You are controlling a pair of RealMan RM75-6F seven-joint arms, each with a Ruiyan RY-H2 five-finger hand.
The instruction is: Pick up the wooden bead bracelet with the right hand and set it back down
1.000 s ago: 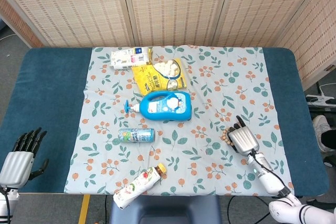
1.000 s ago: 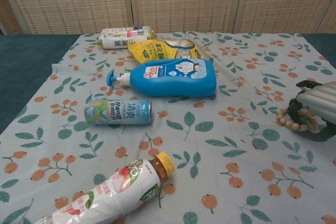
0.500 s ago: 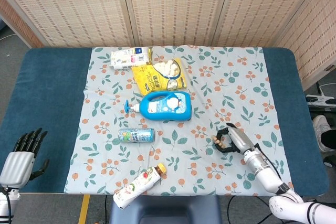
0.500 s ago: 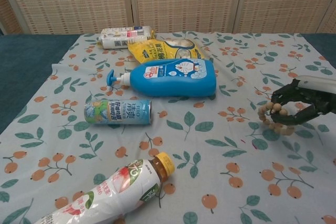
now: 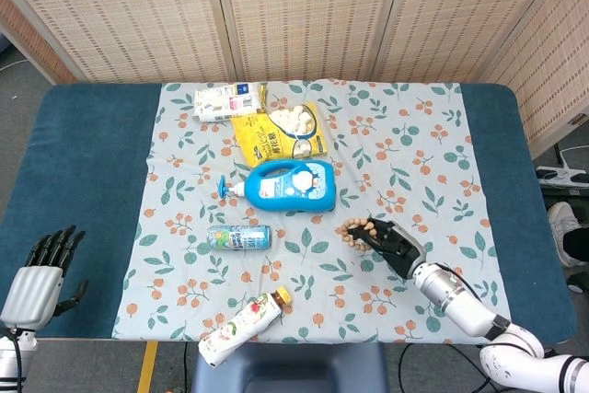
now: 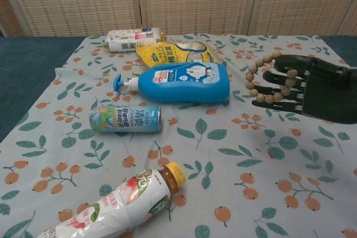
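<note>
The wooden bead bracelet [image 6: 262, 74] is a loop of pale round beads, off the floral cloth. It is draped over the dark fingers of my right hand [image 6: 312, 86], which holds it up with the fingers stretched toward the table's middle. In the head view the bracelet [image 5: 352, 230] shows at the fingertips of the right hand [image 5: 393, 244], just right of the blue bottle. My left hand [image 5: 41, 271] rests at the near left corner over the blue table, fingers apart and holding nothing.
A blue detergent bottle [image 6: 178, 82] lies at the cloth's centre, close to the held bracelet. A small can [image 6: 125, 119] and a drink bottle [image 6: 120, 204] lie nearer the front. A yellow snack bag [image 5: 281, 131] and a white package [image 5: 224, 100] lie at the back.
The right hand closed round the bracelet on the cloth, then raised it and carried it left toward the blue bottle, turning its palm. The left hand stayed put.
</note>
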